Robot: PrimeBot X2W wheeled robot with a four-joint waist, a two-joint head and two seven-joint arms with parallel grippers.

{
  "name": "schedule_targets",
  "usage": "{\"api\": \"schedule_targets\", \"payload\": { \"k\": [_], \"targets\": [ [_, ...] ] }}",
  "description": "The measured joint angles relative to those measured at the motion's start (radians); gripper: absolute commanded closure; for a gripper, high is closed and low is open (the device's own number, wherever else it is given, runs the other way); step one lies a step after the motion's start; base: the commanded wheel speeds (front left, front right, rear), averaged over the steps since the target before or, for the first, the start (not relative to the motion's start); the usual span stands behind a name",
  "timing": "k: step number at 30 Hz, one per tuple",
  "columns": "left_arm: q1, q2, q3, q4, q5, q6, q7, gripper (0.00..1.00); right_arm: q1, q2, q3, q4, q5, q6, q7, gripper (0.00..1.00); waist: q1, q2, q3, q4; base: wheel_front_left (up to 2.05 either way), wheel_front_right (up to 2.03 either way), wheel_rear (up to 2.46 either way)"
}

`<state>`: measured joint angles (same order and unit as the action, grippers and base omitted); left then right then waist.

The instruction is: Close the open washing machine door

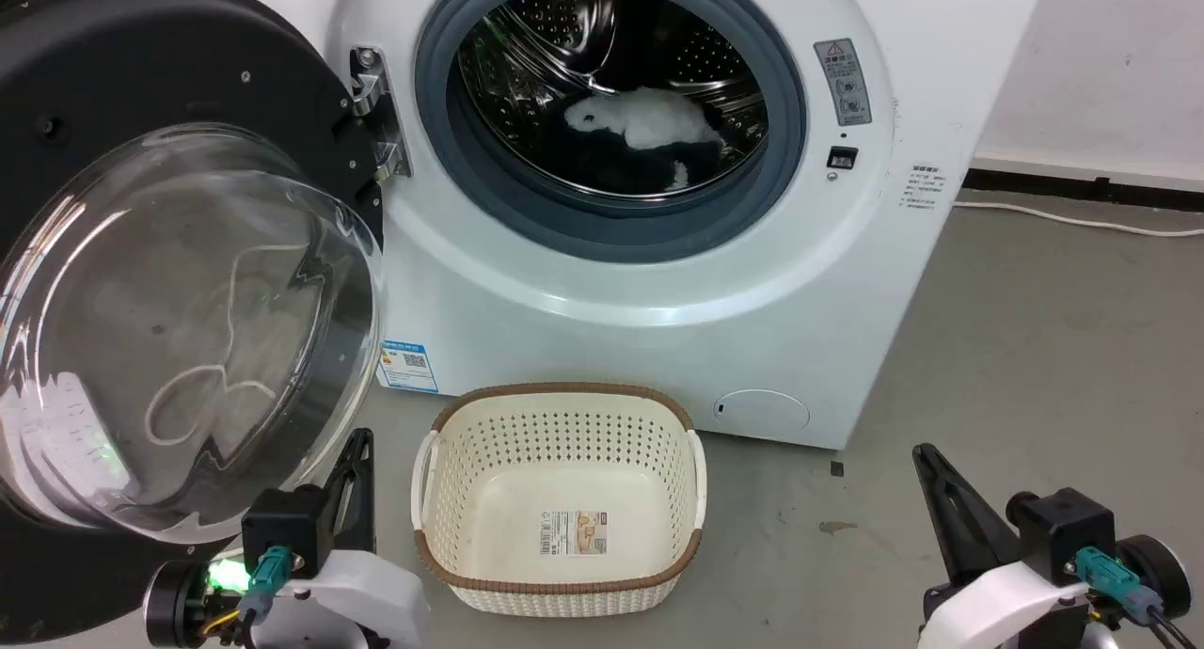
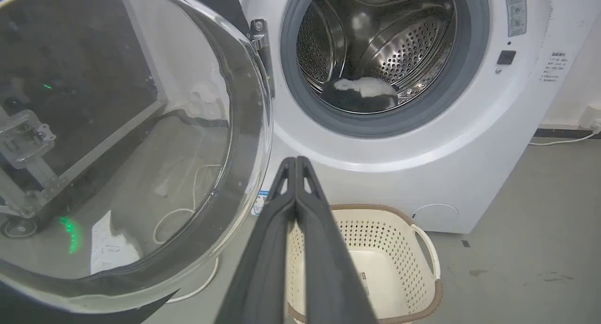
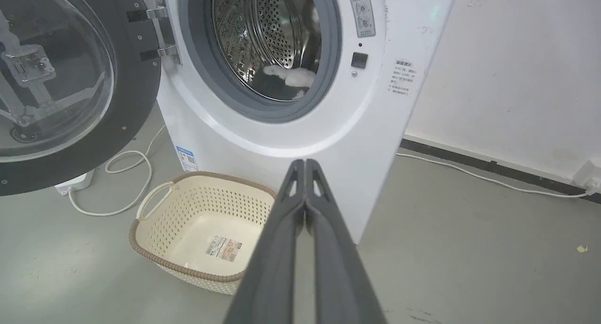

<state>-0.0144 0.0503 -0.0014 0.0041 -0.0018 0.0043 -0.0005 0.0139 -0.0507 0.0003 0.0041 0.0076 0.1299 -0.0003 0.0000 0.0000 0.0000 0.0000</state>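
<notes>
The white washing machine (image 1: 658, 282) (image 2: 422, 164) (image 3: 291, 145) stands ahead with its grey-rimmed steel drum exposed; white and dark laundry lies inside. Its glossy black washing machine door (image 1: 179, 320) (image 2: 127, 141) (image 3: 70, 84), with a bulging clear glass window, hangs swung wide open to the left on its hinge. My left gripper (image 1: 361, 435) (image 2: 296, 158) is shut and empty, low beside the door's right lower rim, apart from it. Low at the right, my right gripper (image 1: 920, 450) (image 3: 304, 161) is also shut and empty, pointing at the machine's lower right front.
An empty cream perforated basket (image 1: 564, 423) (image 2: 422, 249) (image 3: 155, 206) with a brown rim sits on the grey floor before the machine, between my grippers. A white cable (image 3: 122, 164) and power strip lie under the door. Another cable (image 1: 1072, 218) runs along the right wall.
</notes>
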Motion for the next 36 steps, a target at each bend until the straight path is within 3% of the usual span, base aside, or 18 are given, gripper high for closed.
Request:
{"api": "schedule_targets", "payload": {
  "k": [36],
  "targets": [
    [0.000,0.000,0.000,0.000,0.000,0.000,0.000,1.00,0.000,0.000,0.000,0.000,0.000,0.000,0.000,1.00,0.0000,0.0000,0.000,0.000,0.00,0.00,0.00]
  ]
}}
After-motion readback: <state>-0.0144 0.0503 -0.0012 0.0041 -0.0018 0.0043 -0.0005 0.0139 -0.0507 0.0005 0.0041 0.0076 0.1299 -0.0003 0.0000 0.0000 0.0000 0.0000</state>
